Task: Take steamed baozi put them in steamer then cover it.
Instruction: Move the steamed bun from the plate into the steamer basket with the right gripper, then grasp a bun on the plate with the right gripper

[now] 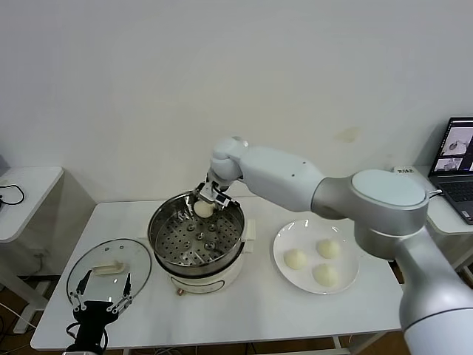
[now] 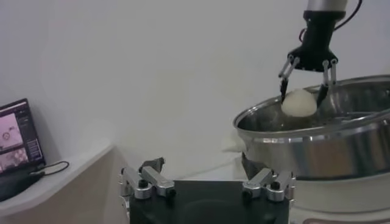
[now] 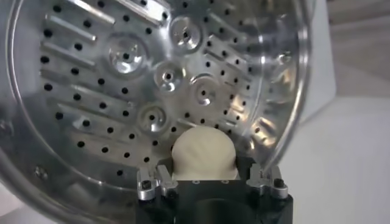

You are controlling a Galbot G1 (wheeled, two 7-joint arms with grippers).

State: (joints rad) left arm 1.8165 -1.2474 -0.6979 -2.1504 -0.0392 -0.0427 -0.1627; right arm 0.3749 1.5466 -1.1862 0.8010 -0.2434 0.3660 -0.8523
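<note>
While three baozi (image 1: 293,259) wait on the white plate (image 1: 281,244) to our right of the pot, we are on the first transfer: our right gripper (image 1: 209,201) hangs just inside the far rim of the steamer (image 1: 194,238) with one baozi (image 1: 204,209) pinched between its fingers. The left wrist view shows that bun (image 2: 298,102) held at about rim height, above the perforated floor, with a finger on each side of it. In the right wrist view the bun (image 3: 203,153) sits squarely between the jaws, right in front of the gripper body, with the holed steel floor (image 3: 152,79) spread out beyond it and nothing else lying on it.

We judge the next move to be a short descent toward the floor and then spreading the jaws to let the bun settle, preferably near the far wall so that room stays for the other three. The soft dough may stick to a finger, so we should lift away straight.

Our left gripper (image 1: 103,302) hovers well above the table, jaws spread, over the near part of the glass lid (image 1: 109,268) that lies flat to the left of the steamer, not yet needed.
</note>
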